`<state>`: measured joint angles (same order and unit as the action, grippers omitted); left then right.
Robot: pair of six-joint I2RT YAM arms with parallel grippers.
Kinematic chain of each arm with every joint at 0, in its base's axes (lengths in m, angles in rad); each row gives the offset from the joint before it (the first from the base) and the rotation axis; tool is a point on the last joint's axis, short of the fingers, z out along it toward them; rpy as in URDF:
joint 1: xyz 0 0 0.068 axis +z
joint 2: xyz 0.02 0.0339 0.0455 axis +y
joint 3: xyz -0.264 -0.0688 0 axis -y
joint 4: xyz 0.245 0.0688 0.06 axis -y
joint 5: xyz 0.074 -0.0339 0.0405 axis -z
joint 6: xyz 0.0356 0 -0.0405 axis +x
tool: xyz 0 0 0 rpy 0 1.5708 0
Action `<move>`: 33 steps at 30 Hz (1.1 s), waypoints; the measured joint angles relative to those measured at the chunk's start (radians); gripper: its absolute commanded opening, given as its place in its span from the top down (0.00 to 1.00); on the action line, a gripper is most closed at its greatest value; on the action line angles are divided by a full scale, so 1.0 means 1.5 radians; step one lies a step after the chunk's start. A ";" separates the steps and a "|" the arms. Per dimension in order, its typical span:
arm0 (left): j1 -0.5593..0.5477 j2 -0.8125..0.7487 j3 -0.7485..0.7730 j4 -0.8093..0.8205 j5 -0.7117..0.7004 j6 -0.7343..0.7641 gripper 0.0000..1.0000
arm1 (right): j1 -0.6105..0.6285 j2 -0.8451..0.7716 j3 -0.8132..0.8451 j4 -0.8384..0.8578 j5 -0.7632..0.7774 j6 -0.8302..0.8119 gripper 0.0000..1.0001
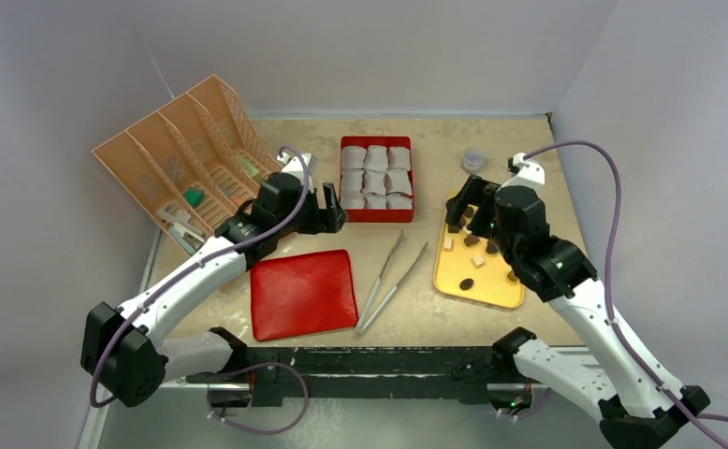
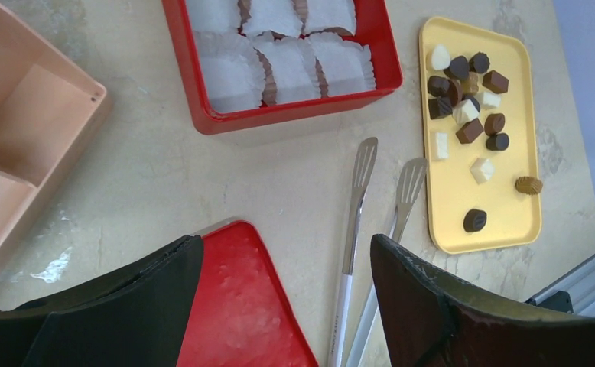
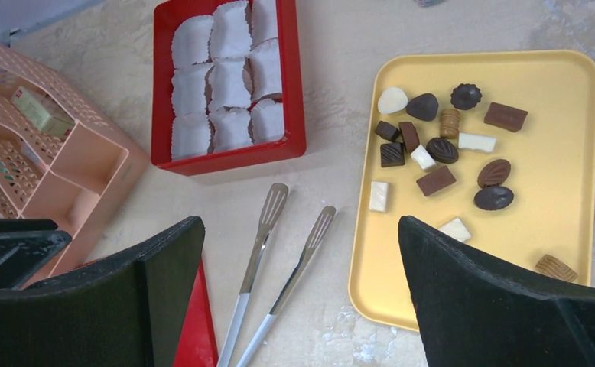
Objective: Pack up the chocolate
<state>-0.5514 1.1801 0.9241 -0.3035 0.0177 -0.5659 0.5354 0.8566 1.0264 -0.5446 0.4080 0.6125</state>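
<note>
Chocolate (image 3: 436, 181) is sitting on the yellow tray (image 3: 562, 153), by the worktop (image 1: 491, 140) right edge.
Right jaws are hovering above it, gaping empty; left jaws are gaping too, farther off.

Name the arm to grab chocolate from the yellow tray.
Right. The open right hand hangs over the flat yellow plastic tray of small chocolate pieces; the left hand sits by the red rectangular box, farther off.

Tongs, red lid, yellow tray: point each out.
tongs (image 3: 256, 252), right wrist view, left blade's shaft
red lid (image 1: 302, 293), top external view, its centre
yellow tray (image 3: 566, 176), right wrist view, bare right side
</note>
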 measured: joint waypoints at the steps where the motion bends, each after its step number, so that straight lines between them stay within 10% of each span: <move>1: -0.010 0.000 -0.002 0.003 -0.007 0.000 0.24 | 0.000 -0.005 0.000 0.000 0.002 0.000 0.01; 33: -0.416 0.325 0.093 -0.019 -0.357 -0.127 0.34 | 0.000 -0.092 0.000 -0.038 0.064 -0.002 0.02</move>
<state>-1.1755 1.6672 1.0637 -0.3321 -0.5179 -0.7563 0.5354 0.7185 1.0264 -0.6014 0.5034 0.6090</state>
